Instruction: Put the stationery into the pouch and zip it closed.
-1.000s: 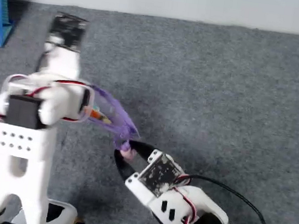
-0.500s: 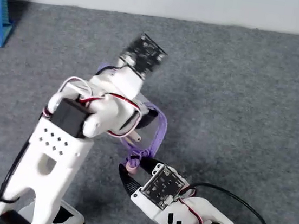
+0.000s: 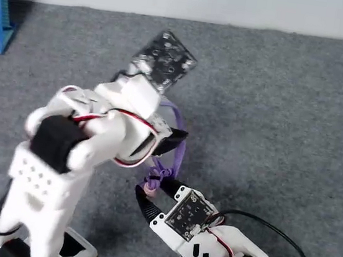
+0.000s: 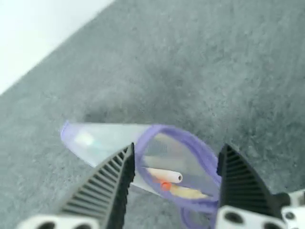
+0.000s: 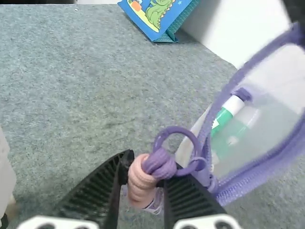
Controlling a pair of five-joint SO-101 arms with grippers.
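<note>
1. Grey, felt-like carpet (image 3: 274,103) lies beneath your clear, purple-edged pouch (image 4: 162,157), which has pens (image 4: 164,175) inside.
2. Your right gripper (image 5: 143,177) is clenched on the pouch's ribbed pink zip pull (image 5: 138,183).
3. Your left gripper (image 4: 177,151) has its ridged jaws spread wide, one on either side of the pouch.

The high camera looks down over the table (image 3: 274,103), while both wrist cameras closely face the pouch (image 4: 167,157).
</note>
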